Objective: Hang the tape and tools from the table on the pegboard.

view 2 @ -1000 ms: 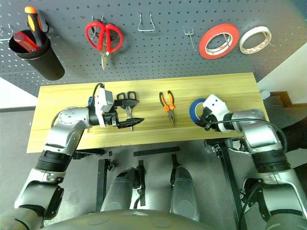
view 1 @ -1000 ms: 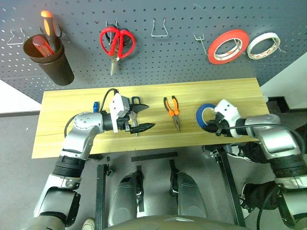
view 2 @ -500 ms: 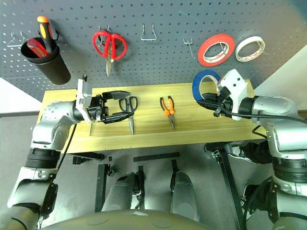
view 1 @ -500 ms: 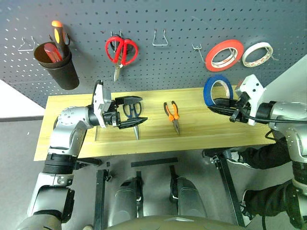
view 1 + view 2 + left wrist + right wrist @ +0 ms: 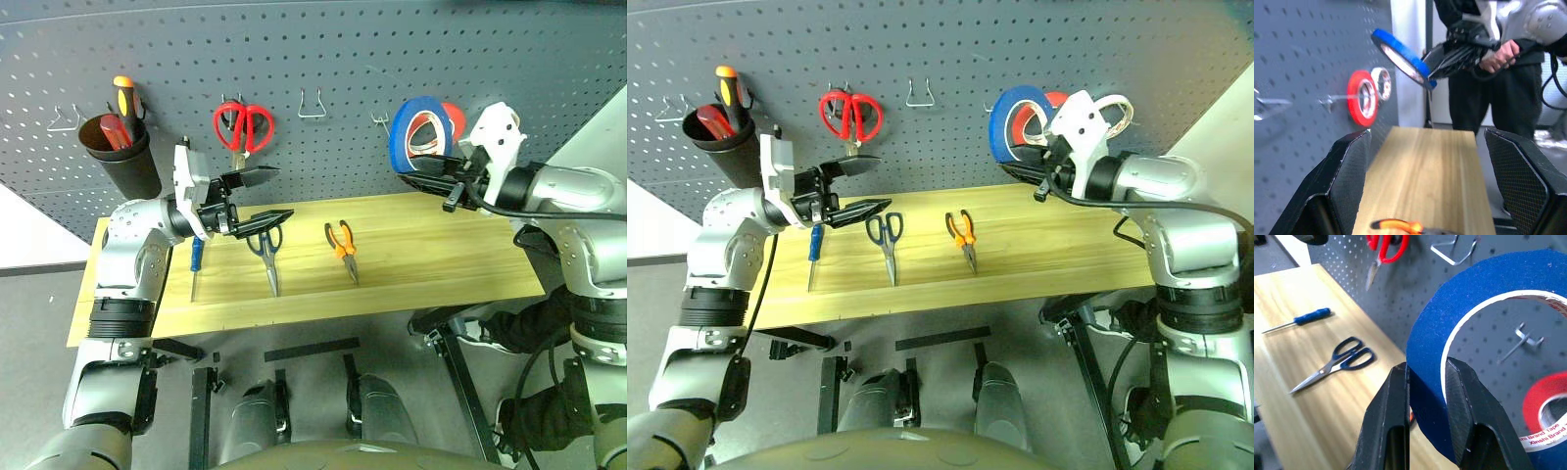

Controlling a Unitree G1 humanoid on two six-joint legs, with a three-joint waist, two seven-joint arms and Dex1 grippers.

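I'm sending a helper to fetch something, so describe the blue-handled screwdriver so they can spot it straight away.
Look at the wooden table under the grey pegboard. The blue-handled screwdriver lies flat near the table's left end, left of the dark-blue-handled scissors and the orange-handled pliers. It is the slimmest tool there, a single straight shaft.

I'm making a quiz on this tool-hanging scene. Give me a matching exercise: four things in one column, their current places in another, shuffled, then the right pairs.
Things:
1. blue tape
2. orange-handled pliers
3. red-handled scissors
4. red-handled screwdriver

Places:
A. hanging on the pegboard
B. standing in the black cup
C. held up in the right gripper, in front of the pegboard
D. lying on the table

Pairs: 1-C, 2-D, 3-A, 4-B
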